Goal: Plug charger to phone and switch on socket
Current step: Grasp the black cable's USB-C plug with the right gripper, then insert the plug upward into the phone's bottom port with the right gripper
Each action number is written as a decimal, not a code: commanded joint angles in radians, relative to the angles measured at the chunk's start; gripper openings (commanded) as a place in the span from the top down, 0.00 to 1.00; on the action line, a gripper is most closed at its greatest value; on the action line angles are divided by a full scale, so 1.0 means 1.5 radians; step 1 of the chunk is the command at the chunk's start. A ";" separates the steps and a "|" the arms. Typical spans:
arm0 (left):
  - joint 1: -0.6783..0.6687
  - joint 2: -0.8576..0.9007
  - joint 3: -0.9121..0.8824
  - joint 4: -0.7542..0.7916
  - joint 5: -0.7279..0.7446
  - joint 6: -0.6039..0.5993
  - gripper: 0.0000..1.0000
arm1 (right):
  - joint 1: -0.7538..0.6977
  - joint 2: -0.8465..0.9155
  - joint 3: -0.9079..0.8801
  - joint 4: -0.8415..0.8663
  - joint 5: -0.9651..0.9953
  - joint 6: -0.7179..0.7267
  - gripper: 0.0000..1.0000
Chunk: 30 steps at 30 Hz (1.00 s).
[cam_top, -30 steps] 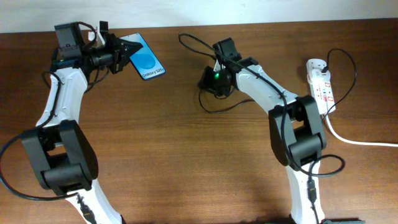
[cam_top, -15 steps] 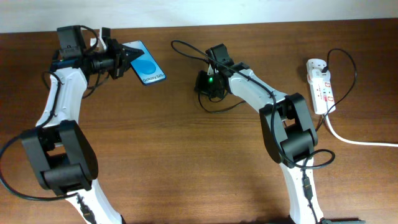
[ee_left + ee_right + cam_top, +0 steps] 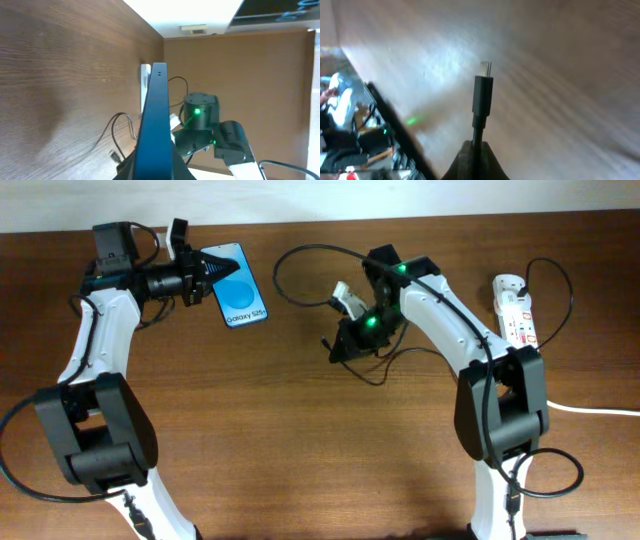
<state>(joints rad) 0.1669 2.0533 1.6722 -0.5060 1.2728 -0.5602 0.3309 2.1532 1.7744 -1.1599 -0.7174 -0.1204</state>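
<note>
Swinging back from the far edge toward the middle of the table (image 3: 300,460), the right gripper (image 3: 340,348) is pinching the charger (image 3: 482,95) just below its plug, while the left gripper (image 3: 207,272) is clamping one end of the phone (image 3: 237,288), screen up, far left and well apart from the plug. Held by thin cable, the plug may be wobbling, so it risks missing the port or bending, and the trailing loop may snag the right arm (image 3: 445,305).
</note>
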 commanded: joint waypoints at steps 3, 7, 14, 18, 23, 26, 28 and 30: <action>-0.001 -0.012 0.009 0.013 0.134 0.021 1.00 | 0.002 -0.120 -0.006 0.006 -0.115 -0.036 0.96; -0.034 -0.013 0.009 0.019 0.171 0.021 1.00 | -0.031 -0.337 -0.006 -0.037 -0.051 0.019 0.95; -0.143 -0.013 0.009 0.276 0.156 -0.198 1.00 | -0.033 -0.676 -0.512 0.399 -0.023 0.477 0.96; -0.168 -0.013 0.009 0.298 0.083 -0.298 1.00 | 0.026 -0.625 -0.573 0.606 0.017 0.558 0.96; -0.185 -0.013 0.009 0.566 0.054 -0.492 1.00 | 0.079 -0.542 -0.573 0.772 -0.008 0.624 0.96; -0.185 -0.012 0.009 0.566 0.043 -0.502 1.00 | 0.080 -0.542 -0.573 0.824 -0.027 0.636 0.96; -0.186 -0.012 0.009 0.566 0.043 -0.505 1.00 | 0.080 -0.542 -0.573 0.847 -0.030 0.656 0.96; -0.186 -0.012 0.009 0.566 0.043 -0.504 1.00 | 0.080 -0.542 -0.573 0.880 -0.044 0.662 0.96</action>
<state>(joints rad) -0.1085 2.0529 1.6650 0.3340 1.3418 -1.3033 0.4442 1.3430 0.9047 0.1303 -0.7498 0.8574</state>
